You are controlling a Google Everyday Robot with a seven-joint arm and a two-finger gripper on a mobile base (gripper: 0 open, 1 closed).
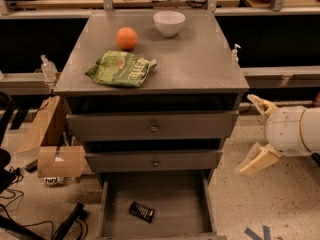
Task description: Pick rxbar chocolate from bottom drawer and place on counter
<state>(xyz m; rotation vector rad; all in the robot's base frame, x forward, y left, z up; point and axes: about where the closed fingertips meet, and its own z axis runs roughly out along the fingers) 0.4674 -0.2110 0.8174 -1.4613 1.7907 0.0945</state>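
The rxbar chocolate [142,211] is a small black bar lying on the floor of the open bottom drawer [175,204], left of middle. The counter [195,64] is the grey top of the cabinet. My gripper [256,136] is at the right edge of the view, beside the cabinet at the height of the two upper drawers. It is open and empty, with one cream finger [261,105] up and the other [259,161] down. It is well right of and above the bar.
On the counter lie a green chip bag [121,69], an orange [127,37] and a white bowl [169,23]. Cardboard boxes [55,159] and cables sit on the floor to the left. Two upper drawers [152,127] are closed.
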